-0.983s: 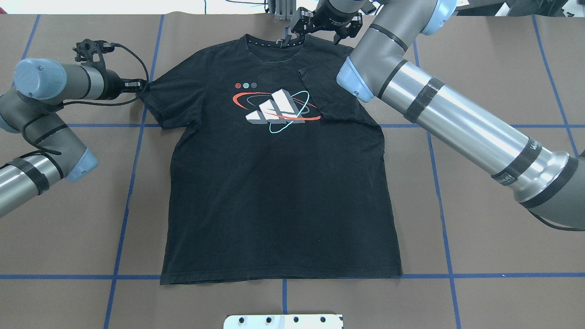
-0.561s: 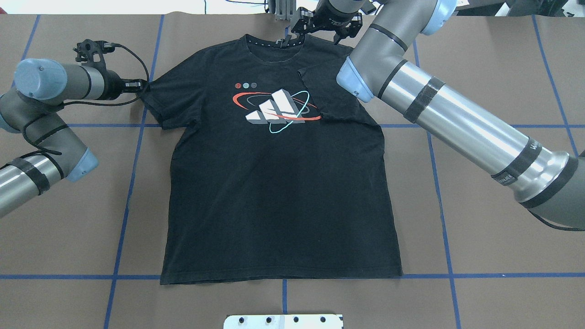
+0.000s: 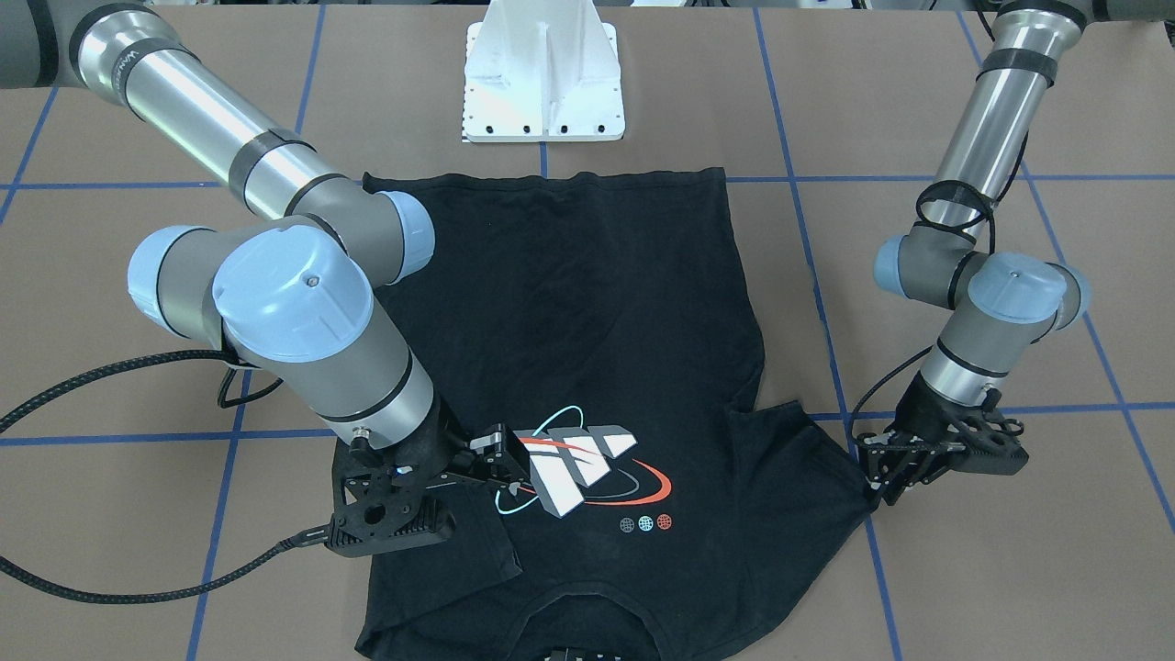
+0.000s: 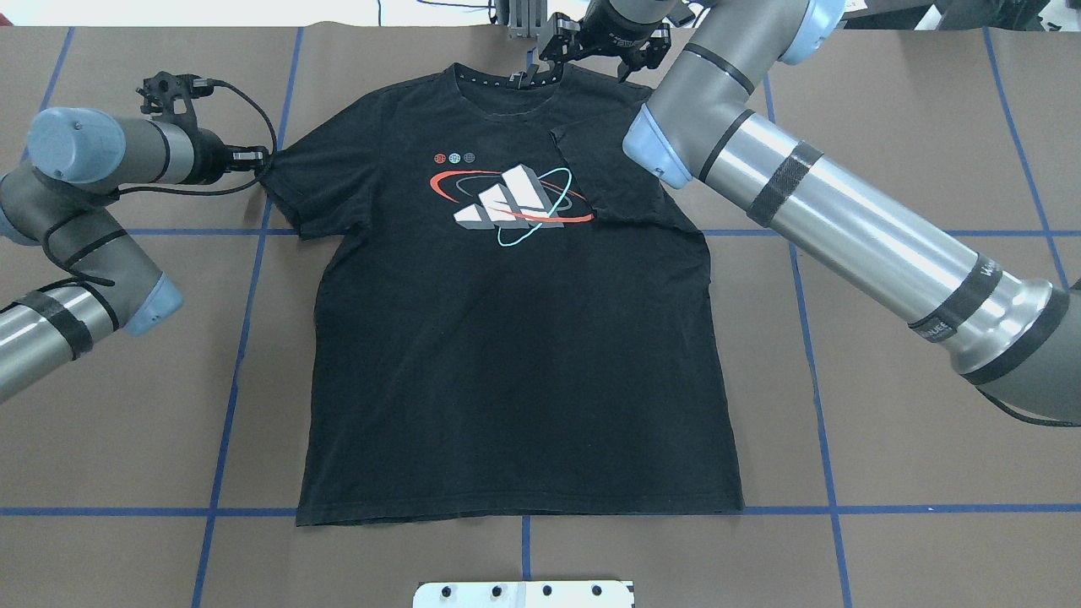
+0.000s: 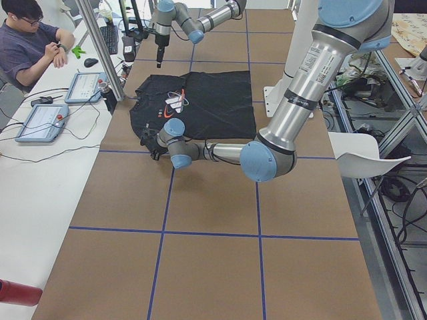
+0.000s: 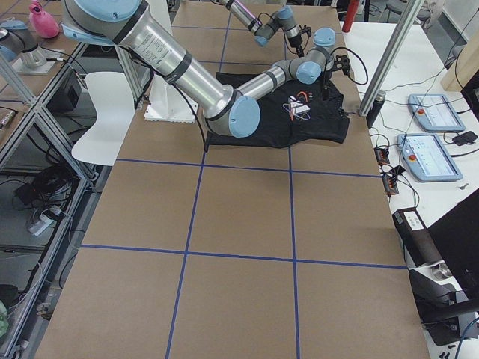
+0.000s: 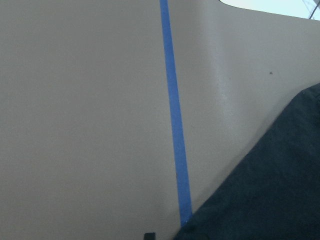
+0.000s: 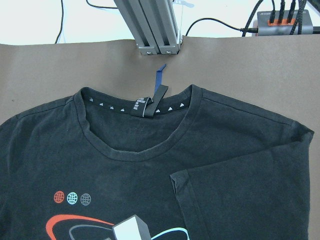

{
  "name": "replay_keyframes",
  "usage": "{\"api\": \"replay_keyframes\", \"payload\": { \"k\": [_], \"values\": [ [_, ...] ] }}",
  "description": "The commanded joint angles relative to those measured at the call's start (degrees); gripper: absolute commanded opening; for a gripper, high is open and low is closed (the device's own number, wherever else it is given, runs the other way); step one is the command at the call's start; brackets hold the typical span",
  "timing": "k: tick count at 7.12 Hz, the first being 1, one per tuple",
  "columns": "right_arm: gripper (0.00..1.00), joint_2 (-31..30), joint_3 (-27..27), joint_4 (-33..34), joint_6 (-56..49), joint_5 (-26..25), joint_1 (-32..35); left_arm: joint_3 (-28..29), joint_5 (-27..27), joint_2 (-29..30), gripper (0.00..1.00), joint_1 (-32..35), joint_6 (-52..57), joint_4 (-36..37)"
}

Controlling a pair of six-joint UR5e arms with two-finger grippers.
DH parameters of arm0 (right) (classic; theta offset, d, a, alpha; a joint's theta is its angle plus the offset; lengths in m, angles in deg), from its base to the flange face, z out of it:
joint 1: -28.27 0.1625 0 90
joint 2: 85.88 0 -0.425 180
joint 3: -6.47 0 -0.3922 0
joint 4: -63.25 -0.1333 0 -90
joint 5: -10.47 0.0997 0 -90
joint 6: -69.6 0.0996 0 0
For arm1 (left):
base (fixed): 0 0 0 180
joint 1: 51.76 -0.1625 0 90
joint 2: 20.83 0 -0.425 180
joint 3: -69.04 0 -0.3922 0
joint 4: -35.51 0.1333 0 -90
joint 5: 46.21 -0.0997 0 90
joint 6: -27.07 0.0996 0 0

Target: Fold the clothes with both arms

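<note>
Found wide bare surface (image 4: pixel 887 439) on both long sides of the T-shirt (image 4: pixel 507 380), open from the hem line up toward the sleeves. Found only a narrow strip between the hem and the white base plate (image 4: pixel 524 594). Met the right arm (image 4: pixel 844 219) slanted above the surface beside the folded sleeve, its wrist over that shoulder, barring a straight drop there. Met the left arm (image 4: pixel 101 152) low at the outer edge of the other sleeve. Met an aluminium post (image 8: pixel 155 25) just beyond the collar. Saw the chest and lower cloth uncovered from above.
</note>
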Motion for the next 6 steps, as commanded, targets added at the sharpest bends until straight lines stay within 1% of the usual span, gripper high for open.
{"api": "replay_keyframes", "payload": {
  "k": [1,3,6],
  "values": [
    [1.0,0.0,0.0,0.0,0.0,0.0,0.0,-0.2,0.1,0.0,0.0,0.0,0.0,0.6],
    [1.0,0.0,0.0,-0.1,0.0,0.0,0.1,-1.6,0.3,0.0,0.0,0.0,-0.2,1.4],
    [1.0,-0.1,0.0,-0.1,0.0,0.0,0.1,-7.6,0.4,0.0,0.0,0.1,-0.5,7.7]
  ]
}}
